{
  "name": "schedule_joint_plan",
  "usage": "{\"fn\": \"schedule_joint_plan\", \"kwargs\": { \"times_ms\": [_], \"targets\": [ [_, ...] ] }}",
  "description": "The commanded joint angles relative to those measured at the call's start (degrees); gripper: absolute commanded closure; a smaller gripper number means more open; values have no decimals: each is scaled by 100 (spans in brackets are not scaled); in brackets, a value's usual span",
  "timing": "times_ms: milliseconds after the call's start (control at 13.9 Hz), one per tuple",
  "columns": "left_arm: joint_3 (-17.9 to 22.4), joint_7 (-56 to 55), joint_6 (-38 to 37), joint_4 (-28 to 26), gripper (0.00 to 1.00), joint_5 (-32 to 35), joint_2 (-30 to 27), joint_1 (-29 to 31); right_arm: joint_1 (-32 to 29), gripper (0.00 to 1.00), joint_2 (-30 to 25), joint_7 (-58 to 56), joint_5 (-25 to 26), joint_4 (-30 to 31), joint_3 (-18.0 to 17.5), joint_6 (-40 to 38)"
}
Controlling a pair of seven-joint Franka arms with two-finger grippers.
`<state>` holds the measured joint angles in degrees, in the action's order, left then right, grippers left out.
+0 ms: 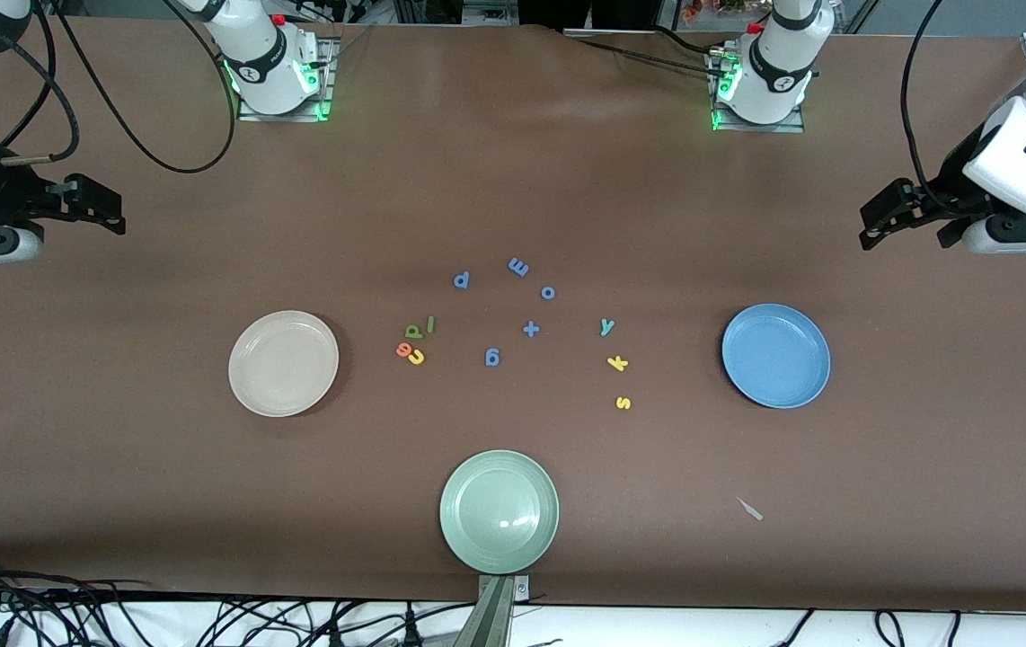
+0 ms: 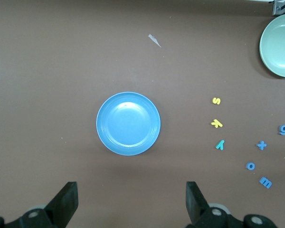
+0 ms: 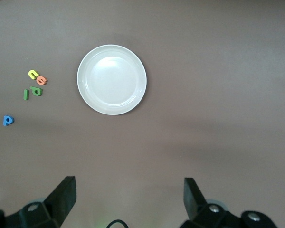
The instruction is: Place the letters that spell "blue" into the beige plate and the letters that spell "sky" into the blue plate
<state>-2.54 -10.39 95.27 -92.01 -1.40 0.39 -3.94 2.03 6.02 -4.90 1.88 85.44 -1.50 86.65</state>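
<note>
Table: brown surface, seen from a high camera facing two robot arms.
Beige plate: flat on the table toward the right arm's end, nothing in it.
Blue plate: flat on the table toward the left arm's end, nothing in it.
Green plate: between the two, nearest the camera.
"blue" letters: a tight cluster just beside the beige plate, on the side toward the table's middle. Green b and thin green l sit side by side; orange e and yellow u touch, slightly nearer the camera.
"sky" letters: a loose line near the blue plate. Teal y is farthest from the camera, then yellow k, then yellow s.
Blue-coloured letters: scattered in the middle, with a plus sign.
Left gripper: waiting in the air over the table's edge past the blue plate, fingers spread wide, holding nothing.
Right gripper: waiting over the table's end past the beige plate, fingers spread wide, holding nothing.
</note>
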Motion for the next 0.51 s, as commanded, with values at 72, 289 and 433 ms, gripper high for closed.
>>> {"fn": "schedule_joint_plan", "kwargs": {
  "times_ms": [72,289,433],
  "targets": [
    [-80,90,-262,-89,0,140,-136,77,-28,0,-57,42,-64,34,-25,124],
    [-53,98,-316,-71,0,123,-109,86,-19,0,-57,42,-82,17,-34,116],
    [-62,90,-316,-62,0,114,-100,77,-28,0,-48,42,-91,17,-25,107]
  ]
}}
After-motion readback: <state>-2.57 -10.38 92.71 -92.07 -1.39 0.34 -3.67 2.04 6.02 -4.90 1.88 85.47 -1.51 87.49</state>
